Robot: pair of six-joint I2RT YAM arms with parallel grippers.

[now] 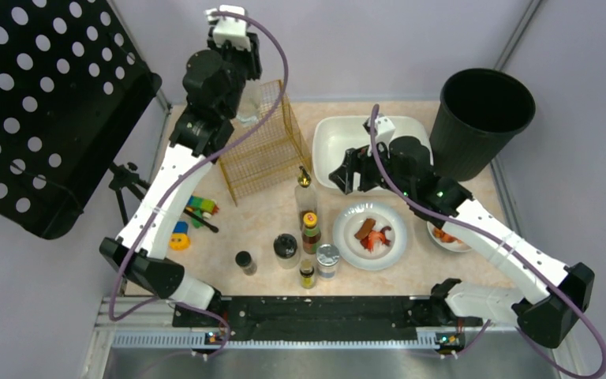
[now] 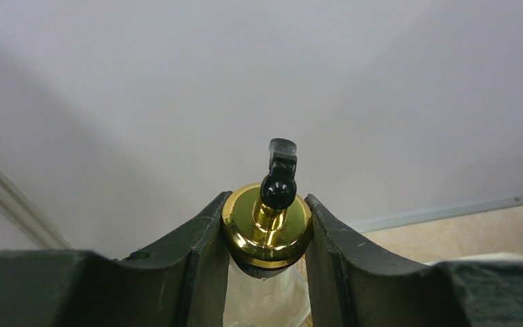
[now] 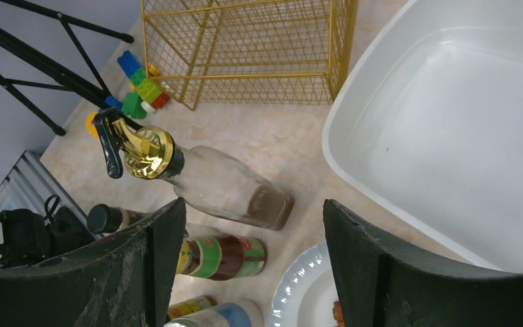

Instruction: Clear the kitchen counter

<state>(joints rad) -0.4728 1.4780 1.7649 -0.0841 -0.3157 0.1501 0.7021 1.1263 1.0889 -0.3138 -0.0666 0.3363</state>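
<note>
By the wire basket (image 1: 264, 142) the left gripper (image 2: 265, 219) grips a bottle (image 2: 245, 228); next it probably must lower it inside. The right gripper (image 3: 252, 208) is open.

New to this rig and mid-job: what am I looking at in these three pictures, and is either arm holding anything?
Two robot arms are bolted at the near edge of the kitchen counter. The wide picture looks down from above and behind them; the other two come from a camera on each wrist. The left end effector is shut on a gold-capped bottle, held up near the gold wire basket. The right end effector is open and empty, near a second such bottle standing on the counter. Also there: a white tub, a black bin, a plate of food, small jars and toy blocks.
</note>
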